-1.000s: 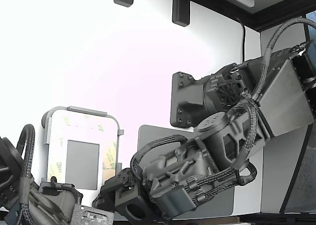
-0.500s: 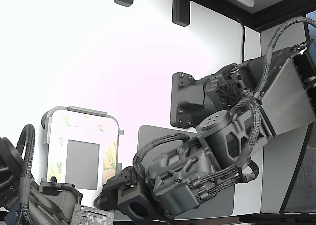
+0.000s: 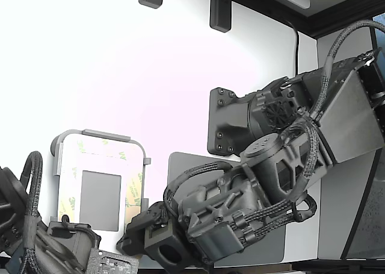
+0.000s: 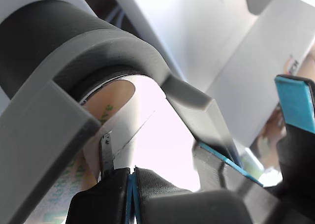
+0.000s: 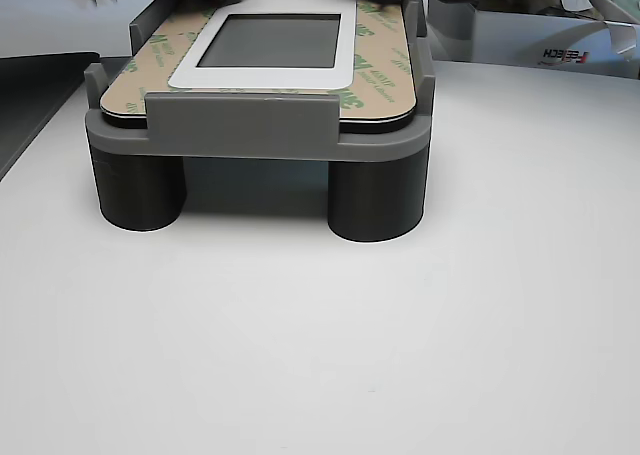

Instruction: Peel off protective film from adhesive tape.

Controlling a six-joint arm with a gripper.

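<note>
gripper (image 4: 132, 180) jaws seemingly together, protective film (image 5: 372, 70) end hidden

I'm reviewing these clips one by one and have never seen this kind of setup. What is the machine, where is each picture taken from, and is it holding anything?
The dark jointed machine is a robot arm ending in a gripper. The exterior view looks down on a white table. The wrist view rides on the arm, so it shows blue-padded fingers from very close. The other view sits low on the table.

On the table stands a grey fixture on round legs, holding a plate with a grey square in the middle. Tan strips with green logos, the protective film, frame that square over the adhesive tape.

The gripper is at the fixture's edge, but whether it grips the film cannot be told.
</note>
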